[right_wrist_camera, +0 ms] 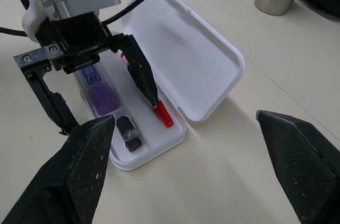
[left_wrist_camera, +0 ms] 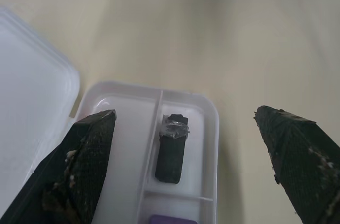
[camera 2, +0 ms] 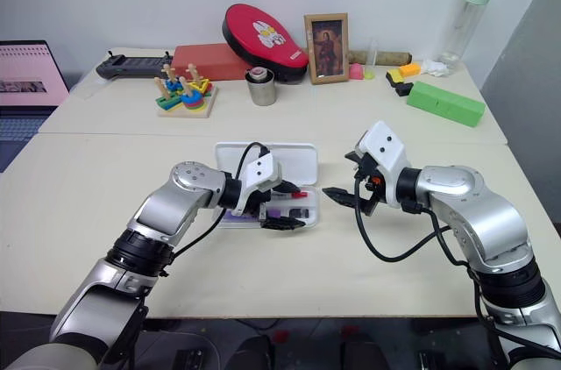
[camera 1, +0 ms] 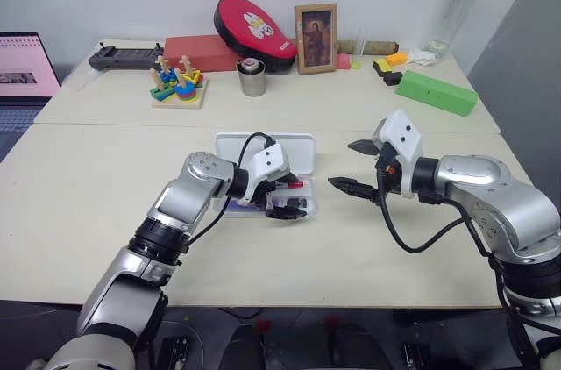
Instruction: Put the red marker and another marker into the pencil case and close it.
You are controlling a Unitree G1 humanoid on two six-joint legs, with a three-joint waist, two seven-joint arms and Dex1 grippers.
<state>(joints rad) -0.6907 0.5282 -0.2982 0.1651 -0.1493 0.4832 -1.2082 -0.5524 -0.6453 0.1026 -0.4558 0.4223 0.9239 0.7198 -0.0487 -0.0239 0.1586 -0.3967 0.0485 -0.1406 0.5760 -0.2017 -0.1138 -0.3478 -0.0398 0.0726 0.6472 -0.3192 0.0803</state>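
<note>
1. Currently the pencil case [right_wrist_camera: 212, 65] lies lid-open at table centre.
2. Red marker [right_wrist_camera: 162, 113] and purple marker [right_wrist_camera: 101, 98] both sit inside the tray, beside a small black item [right_wrist_camera: 129, 134].
3. Left gripper [right_wrist_camera: 103, 99] hovers over the tray, jaws wide, holding nothing.
4. Right gripper [camera 1: 355, 166] at the case's 3 o'clock, spread wide, empty.

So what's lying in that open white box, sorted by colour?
Red: 1, the red marker
Purple: 1, the purple marker
Black: 1, a small black piece
Total: 3, all in the case, whose lid is open.
</note>
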